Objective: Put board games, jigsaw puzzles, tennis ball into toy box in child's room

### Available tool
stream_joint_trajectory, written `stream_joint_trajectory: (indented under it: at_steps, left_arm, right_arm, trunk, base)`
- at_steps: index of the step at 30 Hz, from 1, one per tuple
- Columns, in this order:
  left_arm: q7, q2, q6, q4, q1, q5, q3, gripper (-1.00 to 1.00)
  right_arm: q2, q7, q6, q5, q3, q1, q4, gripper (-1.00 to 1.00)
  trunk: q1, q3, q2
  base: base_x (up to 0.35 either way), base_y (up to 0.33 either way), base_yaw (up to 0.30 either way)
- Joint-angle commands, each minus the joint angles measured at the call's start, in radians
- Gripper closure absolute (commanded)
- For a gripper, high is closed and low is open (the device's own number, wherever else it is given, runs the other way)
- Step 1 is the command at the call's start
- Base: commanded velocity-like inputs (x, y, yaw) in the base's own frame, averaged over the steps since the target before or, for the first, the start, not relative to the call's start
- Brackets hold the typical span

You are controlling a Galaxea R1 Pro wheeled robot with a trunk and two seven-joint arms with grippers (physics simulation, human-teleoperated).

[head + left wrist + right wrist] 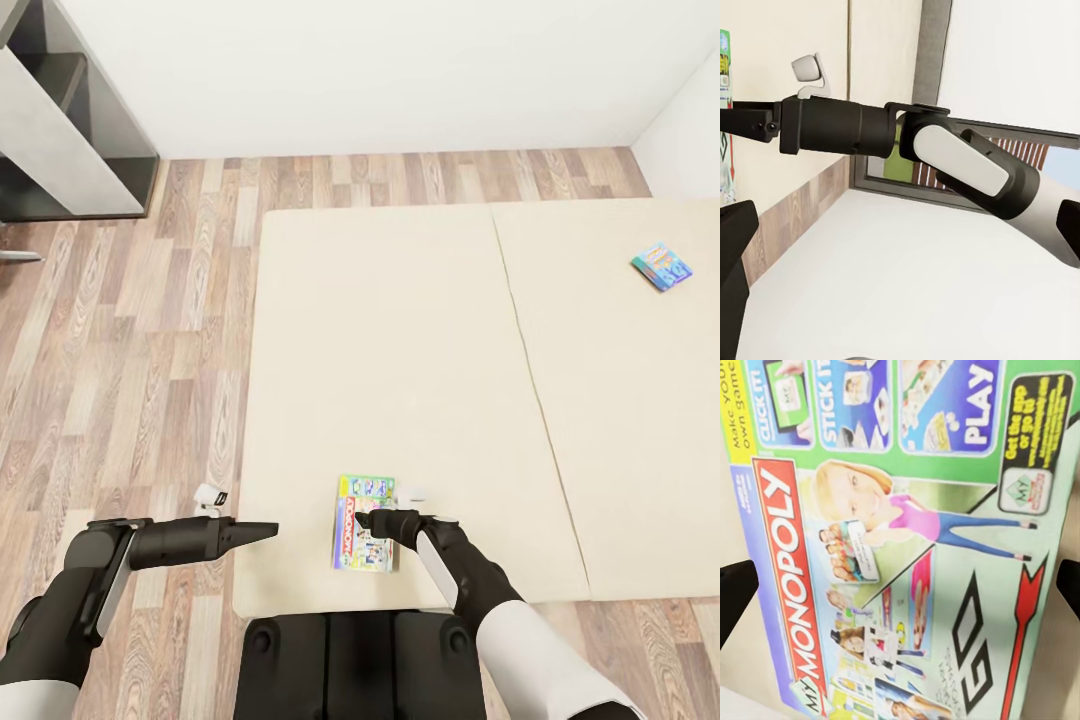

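The right claw is hovering over the Monopoly box near the bed's front edge, fingers apart. The box is wide, so it could be slipping out. I cannot tell the left claw's state.

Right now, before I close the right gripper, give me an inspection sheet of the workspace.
Surface: cream bed, two mattress panels with a seam between them.
Job's things: My Monopoly board game lying flat near the bed's front edge; second board game flat at the far right of the bed.
Clutter: nothing seen.
Grippers: right gripper over the Monopoly box, fingers either side of the box, open; left gripper at the bed's left edge, state unclear.
Cables: nothing seen.
Surroundings: wood floor, grey shelf unit, white walls.
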Motion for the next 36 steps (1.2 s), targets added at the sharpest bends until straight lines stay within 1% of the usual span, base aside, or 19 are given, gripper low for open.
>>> stream_joint_trajectory:
  at_steps: [1,30,36]
  left_arm:
    - [-0.004,0.0,0.011,0.0,0.0,0.0,0.0,-1.0]
    - [-0.004,0.0,0.011,0.0,0.0,-0.001,0.0,-1.0]
    - [-0.004,0.0,0.013,0.0,0.0,-0.001,0.0,-1.0]
  right_arm:
    - [0.0,0.0,0.005,-0.003,0.001,0.0,-0.001,-1.0]
    - [-0.001,0.001,0.002,-0.003,0.001,0.0,-0.001,-1.0]
    - [-0.001,0.001,0.002,-0.003,0.001,0.0,-0.001,-1.0]
  trunk:
    - [0.001,-0.001,-0.001]
    - [0.001,-0.001,-0.001]
    - [0.001,-0.001,-0.001]
  base:
    - [0.0,0.0,0.0]
    - [0.0,0.0,0.0]
    - [0.0,0.082,0.0]
